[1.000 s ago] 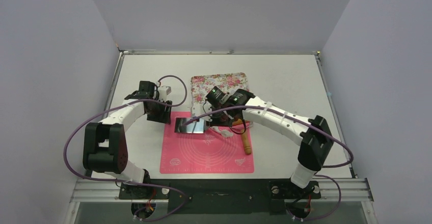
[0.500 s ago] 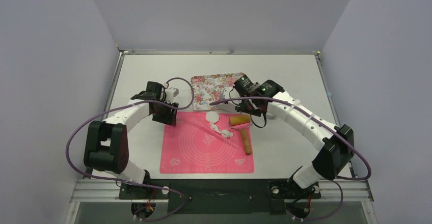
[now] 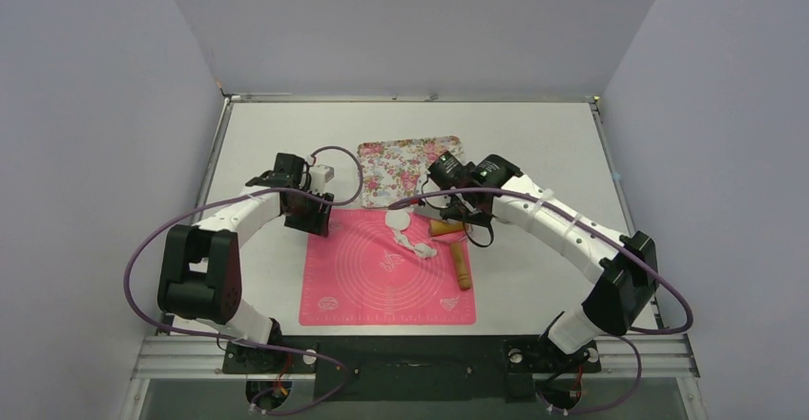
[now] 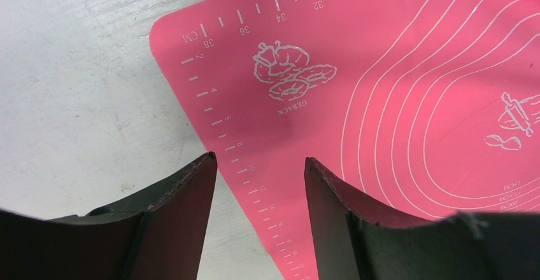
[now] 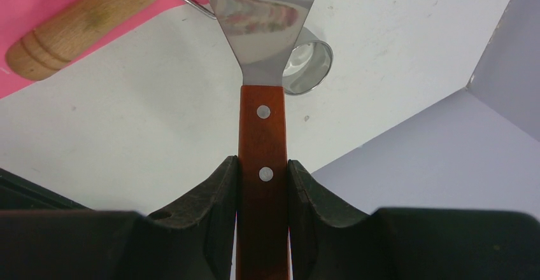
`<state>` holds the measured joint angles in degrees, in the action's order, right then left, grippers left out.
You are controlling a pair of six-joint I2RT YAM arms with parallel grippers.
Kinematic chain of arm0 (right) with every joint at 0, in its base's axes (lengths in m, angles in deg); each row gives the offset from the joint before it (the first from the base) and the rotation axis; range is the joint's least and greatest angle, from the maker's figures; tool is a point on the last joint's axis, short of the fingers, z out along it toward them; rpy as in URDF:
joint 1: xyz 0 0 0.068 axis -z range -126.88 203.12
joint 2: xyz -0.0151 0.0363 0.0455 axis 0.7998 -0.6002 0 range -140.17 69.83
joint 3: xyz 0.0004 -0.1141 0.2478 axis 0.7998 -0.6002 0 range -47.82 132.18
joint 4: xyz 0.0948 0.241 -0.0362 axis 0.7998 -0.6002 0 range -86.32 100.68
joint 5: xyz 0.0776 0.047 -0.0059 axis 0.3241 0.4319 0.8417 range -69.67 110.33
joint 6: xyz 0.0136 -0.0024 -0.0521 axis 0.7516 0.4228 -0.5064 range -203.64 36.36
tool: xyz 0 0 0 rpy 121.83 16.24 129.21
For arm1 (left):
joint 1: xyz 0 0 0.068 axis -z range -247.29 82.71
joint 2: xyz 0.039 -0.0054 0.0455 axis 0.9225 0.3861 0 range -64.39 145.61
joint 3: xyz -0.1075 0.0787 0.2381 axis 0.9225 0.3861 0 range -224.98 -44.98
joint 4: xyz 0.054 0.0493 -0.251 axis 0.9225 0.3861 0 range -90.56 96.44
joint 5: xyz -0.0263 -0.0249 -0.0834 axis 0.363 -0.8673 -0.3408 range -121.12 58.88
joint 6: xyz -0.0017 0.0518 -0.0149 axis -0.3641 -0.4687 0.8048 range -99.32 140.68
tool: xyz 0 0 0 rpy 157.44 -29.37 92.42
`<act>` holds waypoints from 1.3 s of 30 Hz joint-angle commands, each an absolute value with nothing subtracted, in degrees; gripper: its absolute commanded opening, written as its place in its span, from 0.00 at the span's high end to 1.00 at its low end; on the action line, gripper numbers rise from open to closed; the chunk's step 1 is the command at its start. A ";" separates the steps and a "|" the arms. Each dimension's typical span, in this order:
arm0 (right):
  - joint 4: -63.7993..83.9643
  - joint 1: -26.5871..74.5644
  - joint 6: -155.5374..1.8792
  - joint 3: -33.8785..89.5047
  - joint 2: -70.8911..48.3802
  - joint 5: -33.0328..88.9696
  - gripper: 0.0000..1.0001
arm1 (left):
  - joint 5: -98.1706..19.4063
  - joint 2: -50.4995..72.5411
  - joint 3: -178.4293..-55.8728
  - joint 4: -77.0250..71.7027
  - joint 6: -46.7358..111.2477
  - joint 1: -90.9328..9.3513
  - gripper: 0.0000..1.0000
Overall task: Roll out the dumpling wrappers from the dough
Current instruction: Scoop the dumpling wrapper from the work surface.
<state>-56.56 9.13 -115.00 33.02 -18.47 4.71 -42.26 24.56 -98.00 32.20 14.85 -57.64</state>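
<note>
Pink mat (image 3: 382, 291) holds a thin round wrapper (image 3: 398, 220), ragged dough (image 3: 420, 245).

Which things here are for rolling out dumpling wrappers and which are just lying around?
For the job: dough scraps, round wrapper, rolling pin, pink mat, ring cutter, spatula gripped in the right hand.
Lying about: floral tray; left hand, open, holding nothing.
</note>
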 commanded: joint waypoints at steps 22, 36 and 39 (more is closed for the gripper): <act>-59.07 3.45 -112.98 35.99 -20.30 0.02 1.00 | -42.05 24.17 -97.87 29.94 14.06 -57.72 0.49; -64.75 0.00 -110.96 38.27 -17.41 -2.32 1.00 | -42.02 24.66 -98.02 30.03 14.11 -57.84 0.49; -65.46 -0.63 -110.70 38.17 -17.61 -2.83 1.00 | -42.02 24.90 -98.20 30.05 14.18 -57.86 0.49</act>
